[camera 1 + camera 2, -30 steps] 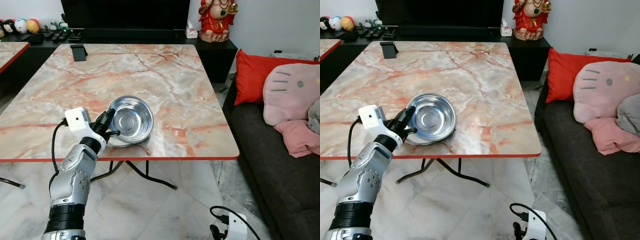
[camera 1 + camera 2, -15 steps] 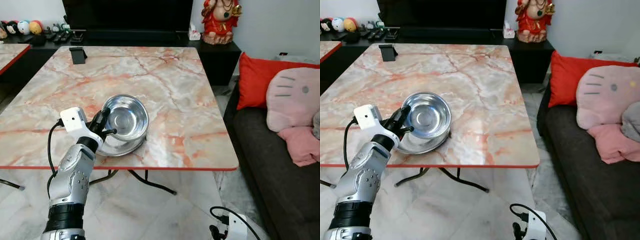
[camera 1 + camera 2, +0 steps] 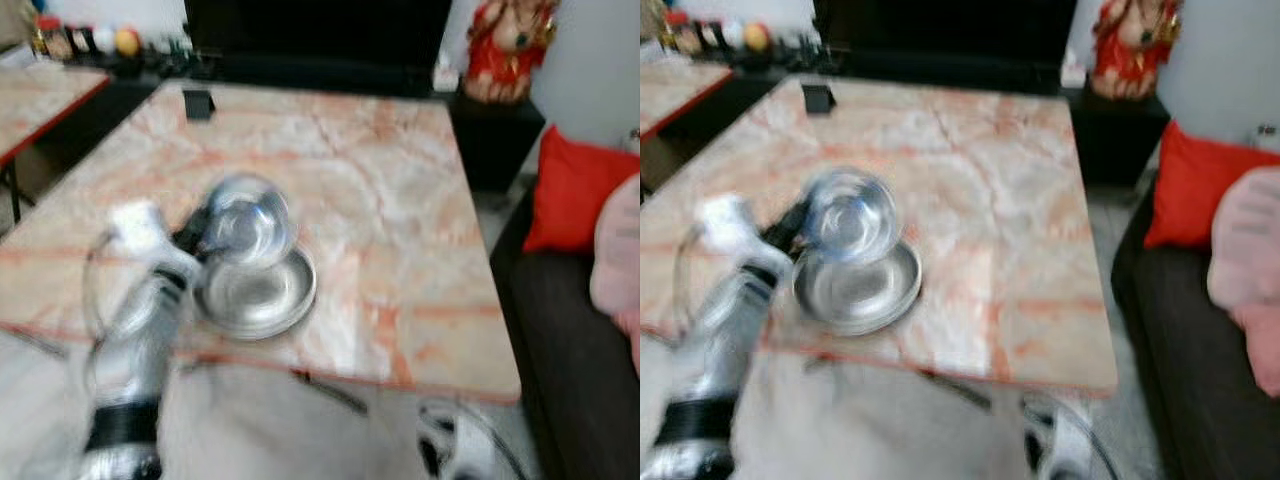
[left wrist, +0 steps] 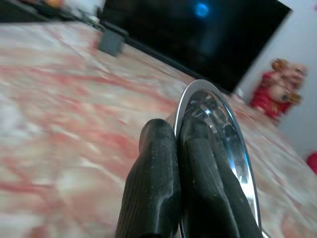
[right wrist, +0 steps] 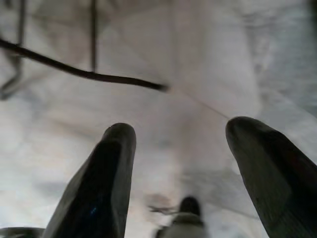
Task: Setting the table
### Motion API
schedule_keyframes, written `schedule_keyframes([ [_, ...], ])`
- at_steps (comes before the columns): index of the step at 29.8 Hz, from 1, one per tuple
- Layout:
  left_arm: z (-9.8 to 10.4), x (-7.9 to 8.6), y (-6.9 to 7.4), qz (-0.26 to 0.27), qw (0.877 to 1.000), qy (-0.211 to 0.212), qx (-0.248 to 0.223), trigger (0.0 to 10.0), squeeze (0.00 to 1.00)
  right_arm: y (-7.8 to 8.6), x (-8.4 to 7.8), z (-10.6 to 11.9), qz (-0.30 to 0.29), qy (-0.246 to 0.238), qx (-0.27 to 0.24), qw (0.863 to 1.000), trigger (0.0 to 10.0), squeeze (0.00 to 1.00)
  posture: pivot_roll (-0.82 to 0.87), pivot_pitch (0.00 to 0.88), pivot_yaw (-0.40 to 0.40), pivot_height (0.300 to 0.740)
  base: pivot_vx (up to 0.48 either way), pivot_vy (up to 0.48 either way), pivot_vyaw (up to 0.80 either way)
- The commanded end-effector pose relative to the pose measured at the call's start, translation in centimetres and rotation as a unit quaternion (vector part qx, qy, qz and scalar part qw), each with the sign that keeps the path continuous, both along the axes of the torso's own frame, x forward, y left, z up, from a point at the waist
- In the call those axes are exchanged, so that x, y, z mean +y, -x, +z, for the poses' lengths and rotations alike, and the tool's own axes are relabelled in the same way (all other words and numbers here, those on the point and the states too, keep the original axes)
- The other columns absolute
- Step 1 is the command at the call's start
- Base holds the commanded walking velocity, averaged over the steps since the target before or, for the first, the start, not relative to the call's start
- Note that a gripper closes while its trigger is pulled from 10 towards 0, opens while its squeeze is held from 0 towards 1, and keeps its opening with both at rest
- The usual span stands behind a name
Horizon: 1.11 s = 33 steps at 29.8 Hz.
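Two steel bowls near the front edge of the marble table. The upper bowl (image 3: 246,222) is lifted and tipped toward the camera, its open mouth facing mostly up; the lower bowl (image 3: 256,294) lies flat on the table (image 3: 400,200), just below and in front of the upper one, mouth upward. Whether the two touch cannot be told through the blur. The left gripper (image 4: 181,148) is clamped on the rim of the upper bowl, its two black fingers (image 4: 153,183) pressed close together, one on each side of the metal wall, as the left wrist view shows. The silver left arm (image 3: 135,340) rises from below the table's front edge to the bowl.

The table top is pinkish-orange veined marble with a red edge. One small dark stand (image 3: 199,104) sits at its far left corner, well apart from the bowls. A second table (image 3: 40,105) of the same pattern stands to the left. Beyond the table is a low black cabinet (image 3: 480,130) with a dark screen (image 3: 310,35) and one red figurine (image 3: 508,48). To the right of the table is a dark sofa (image 3: 570,370) with one red cushion (image 3: 565,195) and a pink plush (image 3: 618,255).

The right gripper (image 5: 181,168) hangs over the pale floor (image 5: 198,74), fingers spread apart, near a thin black table leg (image 5: 84,74).
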<state>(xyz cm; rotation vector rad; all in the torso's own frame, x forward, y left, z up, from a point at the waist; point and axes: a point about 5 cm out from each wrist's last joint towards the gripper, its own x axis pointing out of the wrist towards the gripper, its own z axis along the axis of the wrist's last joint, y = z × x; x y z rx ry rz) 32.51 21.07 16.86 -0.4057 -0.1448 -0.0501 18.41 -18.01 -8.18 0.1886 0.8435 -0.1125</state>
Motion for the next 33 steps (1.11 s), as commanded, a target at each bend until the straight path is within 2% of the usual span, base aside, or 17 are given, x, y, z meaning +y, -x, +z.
schedule_keyframes([
  [1, 1.2, -1.4, -0.4, -0.023, 1.0, 0.001, -0.021, 10.0, 0.0, 1.4, -0.9, -0.6, -0.01, 0.006, 0.023, 1.0, 10.0, 0.0, 0.01, 0.0, -0.015, 0.74, 0.0, 0.0, 0.0],
  [8, 1.2, -1.2, -0.4, -0.024, 0.999, 0.02, -0.017, 10.0, 0.0, 1.4, -0.9, -0.6, -0.009, 0.006, 0.023, 1.0, 10.0, 0.0, 0.01, 0.0, -0.016, 0.74, 0.0, 0.0, 0.0],
  [11, 1.1, -0.9, -0.5, -0.032, 0.999, 0.043, -0.009, 10.0, 0.0, 1.4, -0.9, -0.6, -0.009, 0.006, 0.023, 1.0, 10.0, 0.0, 0.01, 0.0, -0.014, 0.74, 0.0, 0.0, 0.0],
  [12, 1.0, -0.6, -0.7, -0.038, 0.998, 0.059, 0.002, 10.0, 0.0, 1.4, -0.9, -0.6, -0.01, 0.006, 0.023, 1.0, 10.0, 0.0, 0.01, 0.0, -0.014, 0.74, 0.0, 0.0, 0.0],
  [20, 0.6, 0.0, -1.1, -0.031, 0.995, 0.087, 0.029, 10.0, 0.0, 1.4, -0.8, -0.6, -0.01, 0.006, 0.023, 1.0, 10.0, 0.0, 0.01, 0.0, -0.01, 0.74, 0.0, 0.0, 0.0],
  [24, 0.1, 0.1, -1.4, -0.026, 0.991, 0.118, 0.052, 10.0, 0.0, 1.4, -0.8, -0.6, -0.01, 0.006, 0.023, 1.0, 10.0, 0.0, 0.01, 0.0, -0.007, 0.74, 0.0, 0.0, 0.0],
  [33, -0.6, 0.6, -1.6, -0.03, 0.987, 0.127, 0.089, 10.0, 0.0, 1.5, -0.8, -0.6, -0.009, 0.005, 0.024, 1.0, 10.0, 0.0, 0.01, 0.0, -0.006, 0.74, 0.0, 0.0, 0.0],
])
